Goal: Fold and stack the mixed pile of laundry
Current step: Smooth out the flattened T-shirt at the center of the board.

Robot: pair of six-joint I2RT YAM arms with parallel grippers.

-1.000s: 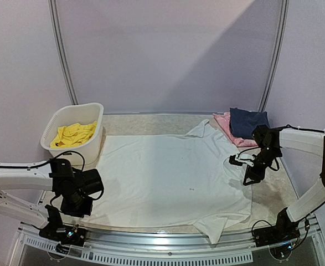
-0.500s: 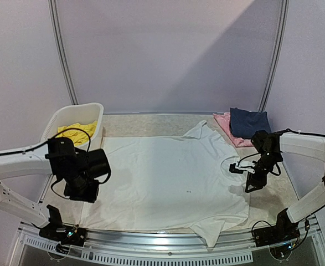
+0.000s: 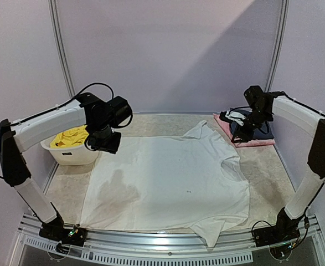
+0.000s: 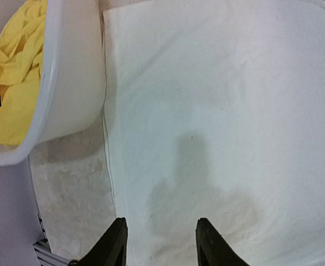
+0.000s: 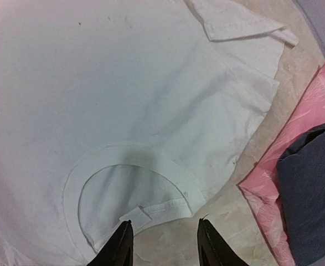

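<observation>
so the white T-shirt [image 3: 168,177] is laid out flat mid-frame, yellow shorts [image 3: 71,138] in the basket [image 3: 68,158] at left. The left gripper [image 4: 162,249] and right gripper [image 5: 163,244] both hover with jaws apart, empty. I'd say folding's about to begin, next up is pinching the shirt's edges

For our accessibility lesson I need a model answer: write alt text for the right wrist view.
A large white short-sleeved T-shirt lies spread flat on the beige table, its round neckline nearest the camera. The right pincer hangs open above the collar, holding nothing; at the right, a dark blue folded cloth rests on a pink one.
</observation>
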